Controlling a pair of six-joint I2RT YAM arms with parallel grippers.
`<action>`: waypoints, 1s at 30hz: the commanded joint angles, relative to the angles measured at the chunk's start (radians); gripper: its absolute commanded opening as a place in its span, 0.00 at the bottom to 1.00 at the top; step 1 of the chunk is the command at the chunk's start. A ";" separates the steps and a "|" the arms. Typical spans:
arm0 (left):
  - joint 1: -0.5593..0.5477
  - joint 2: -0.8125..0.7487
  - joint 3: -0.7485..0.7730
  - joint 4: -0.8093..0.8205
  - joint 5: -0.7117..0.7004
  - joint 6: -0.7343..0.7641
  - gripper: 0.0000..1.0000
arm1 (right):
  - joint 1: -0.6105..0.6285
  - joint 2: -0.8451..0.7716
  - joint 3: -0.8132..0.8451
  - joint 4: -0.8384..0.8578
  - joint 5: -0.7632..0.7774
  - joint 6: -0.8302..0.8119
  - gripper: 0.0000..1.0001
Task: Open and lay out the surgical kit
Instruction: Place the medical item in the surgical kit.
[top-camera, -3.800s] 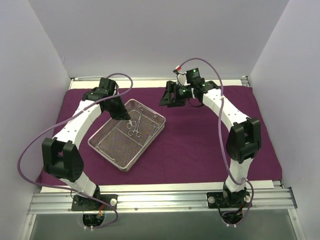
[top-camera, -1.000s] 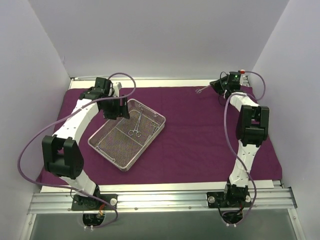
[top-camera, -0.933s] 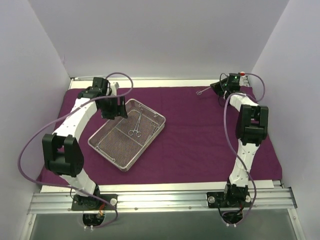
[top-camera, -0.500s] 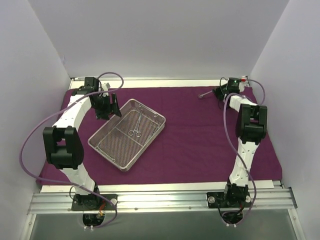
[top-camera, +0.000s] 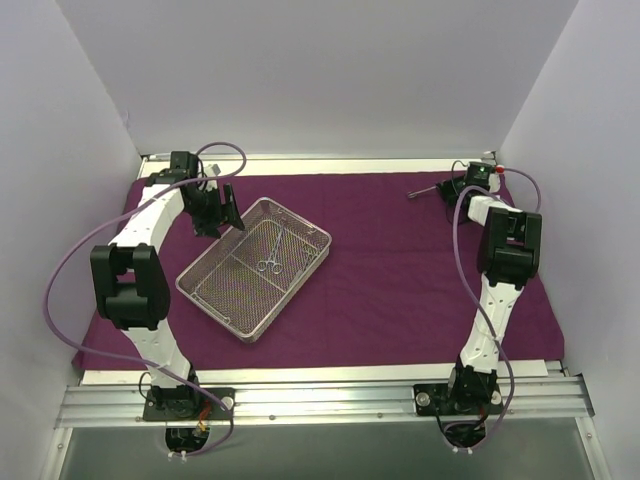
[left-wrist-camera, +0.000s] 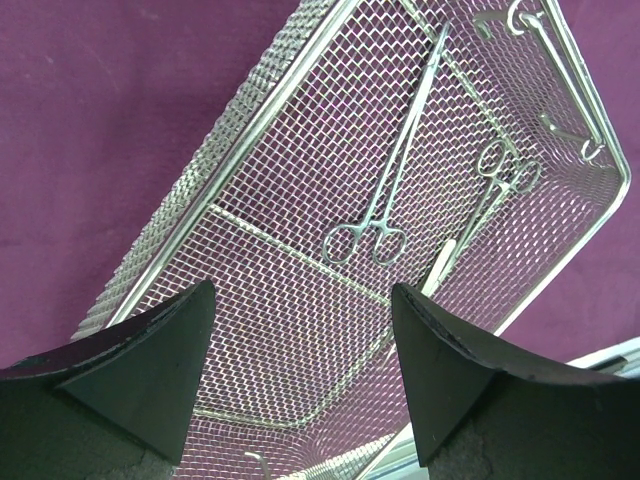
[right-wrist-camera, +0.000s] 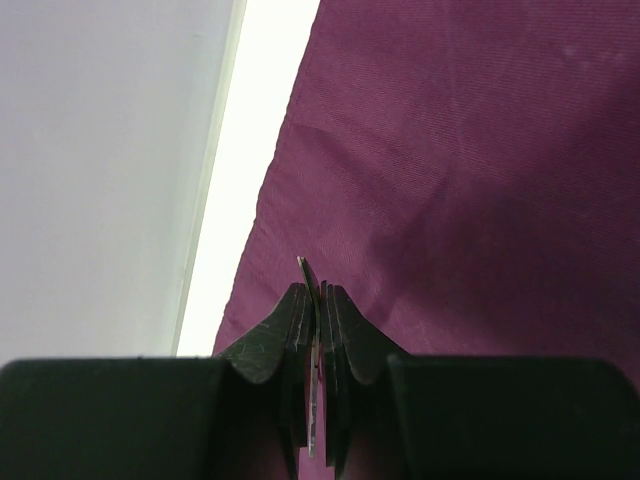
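Observation:
The dark purple cloth (top-camera: 400, 270) lies spread flat over the table. On its left half sits the silver wire-mesh tray (top-camera: 215, 290), turned at an angle, with several ring-handled instruments (top-camera: 268, 252) inside. My left gripper (top-camera: 220, 218) hovers open just off the tray's far left corner, nothing between its fingers (left-wrist-camera: 150, 350). Its wrist view looks down on long forceps (left-wrist-camera: 385, 190) and a shorter pair (left-wrist-camera: 495, 180) on the mesh (left-wrist-camera: 280, 300). At the back right, my right gripper (top-camera: 452, 188) is shut on a thin metal instrument (top-camera: 422, 190), seen edge-on (right-wrist-camera: 316, 300) between the jaws above the cloth (right-wrist-camera: 450, 150).
White walls close in the left, back and right. A pale strip of bare table (right-wrist-camera: 240, 170) runs along the cloth's back edge, right beside the right gripper. A metal rail (top-camera: 320, 400) with both arm bases lines the near edge. Purple cables loop off both arms.
The right gripper carried a thin instrument from mid-table to the back right corner. The left gripper drew back left, off the tray's interior to its far left corner, and opened.

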 joint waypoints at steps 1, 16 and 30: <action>0.006 -0.001 0.043 -0.001 0.041 -0.012 0.80 | 0.003 0.026 -0.009 0.031 0.001 0.008 0.01; 0.010 -0.022 0.018 -0.001 0.062 0.007 0.79 | 0.012 -0.009 -0.116 -0.012 0.042 0.019 0.09; 0.005 -0.065 -0.020 0.019 0.077 0.025 0.79 | 0.007 -0.101 -0.104 -0.185 0.054 -0.022 0.45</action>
